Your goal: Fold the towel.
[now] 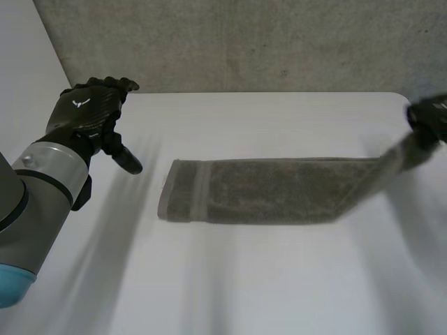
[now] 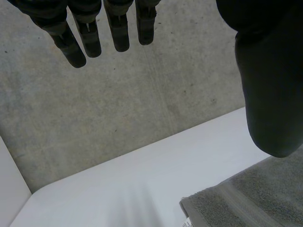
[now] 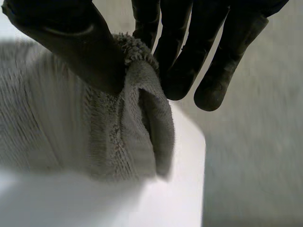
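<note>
Currently my right hand [image 1: 429,117] pinches the right end of the folded grey towel [image 1: 265,190] between thumb and fingers, holding it raised above the white table [image 1: 230,279]. My left hand [image 1: 87,112] hovers with fingers relaxed, apart from the towel's left end.

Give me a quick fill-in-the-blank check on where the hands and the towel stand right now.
1. The towel lies stretched out on a ____ table.
2. The right hand pinches one end of the towel between its thumb and ____.
3. The left hand hovers beside the towel's other end, fingers straight, holding ____.

Missing words: white; fingers; nothing.
</note>
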You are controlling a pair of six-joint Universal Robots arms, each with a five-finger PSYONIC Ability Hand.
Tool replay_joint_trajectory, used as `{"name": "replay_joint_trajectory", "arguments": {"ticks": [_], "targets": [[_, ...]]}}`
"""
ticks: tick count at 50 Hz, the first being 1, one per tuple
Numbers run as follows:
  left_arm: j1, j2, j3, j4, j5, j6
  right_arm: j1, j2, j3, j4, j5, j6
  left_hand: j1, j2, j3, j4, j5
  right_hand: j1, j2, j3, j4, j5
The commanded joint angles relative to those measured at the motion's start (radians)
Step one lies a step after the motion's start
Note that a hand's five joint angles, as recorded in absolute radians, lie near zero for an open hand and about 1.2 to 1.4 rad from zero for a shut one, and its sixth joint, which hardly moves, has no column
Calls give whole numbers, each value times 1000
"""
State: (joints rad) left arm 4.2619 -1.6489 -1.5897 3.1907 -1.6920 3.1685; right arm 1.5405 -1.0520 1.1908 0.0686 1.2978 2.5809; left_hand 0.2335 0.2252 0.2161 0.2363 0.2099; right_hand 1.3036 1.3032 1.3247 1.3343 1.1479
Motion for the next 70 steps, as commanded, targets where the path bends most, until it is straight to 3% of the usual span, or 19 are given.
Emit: {"name": "replay_joint_trajectory", "arguments": {"ticks": [1, 2, 4, 7, 16, 17, 18, 19, 20, 24, 28, 38, 45, 51, 53, 56, 58, 64, 70], "targets": [[1, 0, -1, 0, 0, 1, 387, 56, -180, -1, -5, 67, -55, -47, -38, -58, -206, 93, 93, 72, 62, 74], [1, 0, -1, 0, 0, 1, 388, 56, -180, -1, -5, 67, -55, -47, -38, -58, -206, 93, 93, 72, 62, 74], [3, 0, -1, 0, 0, 1, 530, 136, -230, -16, -5, 64, -52, -44, -35, -55, -203, 93, 93, 72, 62, 74], [4, -3, 0, 2, 0, 1, 631, 199, -269, -24, -3, 65, -55, -47, -38, -58, -206, 93, 93, 72, 62, 74], [7, -18, 2, 3, 0, 1, 756, 331, -306, -76, -3, 64, -55, -47, -38, -58, -206, 93, 93, 72, 62, 74], [7, -20, 2, 5, 0, 1, 765, 343, -306, -91, 0, 64, -55, -47, -38, -58, -206, -69, -69, -90, -100, -88], [7, -20, 2, 5, 0, 1, 765, 343, -306, -92, 0, 64, -55, -47, -38, -58, -206, -71, -70, -92, -101, -90], [7, -22, 2, 9, 0, 2, 770, 348, -300, -99, 6, 64, -55, -47, -38, -58, -206, -515, -515, -536, -546, -534], [7, -25, 0, 15, 0, 4, 774, 348, -290, -102, 9, 68, -55, -47, -38, -58, -206, -811, -810, -832, -841, -829], [9, -34, -1, 20, 0, 4, 756, 333, -261, -101, 26, 79, -55, -47, -38, -58, -206, -890, -889, -911, -920, -909], [12, -37, -1, 20, 0, 4, 744, 221, -142, -95, 79, 81, -55, -47, -38, -58, -206, -1129, -1129, -1150, -1160, -1148], [9, -74, 10, 21, 2, 7, 566, 37, 202, -116, 124, 70, -55, -47, -38, -58, -206, -1119, -1118, -1140, -1149, -1138], [1, -88, 7, 23, 0, 7, 486, 40, 320, -190, 126, 64, -55, -47, -38, -58, -206, -841, -840, -862, -871, -859], [-1, -88, 2, 23, 2, 7, 474, 86, 317, -213, 138, 59, -55, -47, -38, -58, -206, -614, -613, -635, -645, -633], [-1, -88, 0, 23, 2, 7, 455, 106, 316, -204, 139, 55, -55, -47, -38, -58, -206, -374, -374, -396, -405, -393], [-1, -88, 0, 23, 2, 7, 444, 106, 316, -196, 143, 47, -55, -47, -38, -58, -206, -235, -235, -256, -266, -254], [-1, -86, 0, 21, 0, 7, 434, 95, 326, -191, 158, 19, -55, -47, -38, -58, -206, 91, 92, 70, 61, 72], [-2, -78, 11, 21, 0, 7, 429, -14, 311, -193, 225, -40, -55, -47, -38, -58, -206, 93, 93, 72, 62, 74], [-2, -71, 25, 21, 0, 8, 457, -40, 202, -185, 216, -108, -55, -47, -38, -58, -206, 93, 93, 72, 62, 74]]}}
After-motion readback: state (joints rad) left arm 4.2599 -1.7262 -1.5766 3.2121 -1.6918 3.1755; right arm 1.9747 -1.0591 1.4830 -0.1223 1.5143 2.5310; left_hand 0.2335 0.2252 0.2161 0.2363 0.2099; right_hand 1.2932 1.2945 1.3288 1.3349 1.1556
